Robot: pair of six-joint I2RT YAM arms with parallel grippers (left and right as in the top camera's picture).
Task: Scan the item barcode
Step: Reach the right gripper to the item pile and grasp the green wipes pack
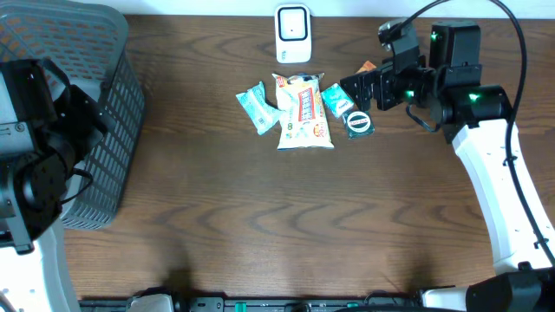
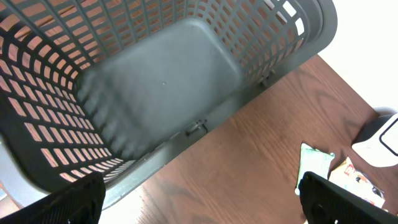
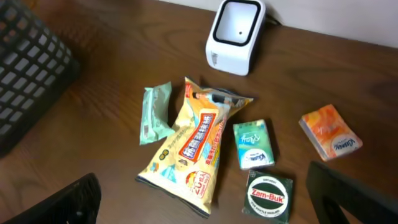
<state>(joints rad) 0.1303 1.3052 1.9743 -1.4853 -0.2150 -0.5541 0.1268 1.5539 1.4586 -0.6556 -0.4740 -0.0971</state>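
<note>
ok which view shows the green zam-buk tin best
The right wrist view: the Zam-Buk tin lies flat near the bottom edge, close enough to read its label. The overhead view shows it only as a small green shape with a white ring, its label unreadable. The left wrist view does not show it at all.

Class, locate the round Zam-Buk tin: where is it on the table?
In the right wrist view the Zam-Buk tin lies near the bottom edge, just below the small green tissue pack and right of the large snack bag.
</note>
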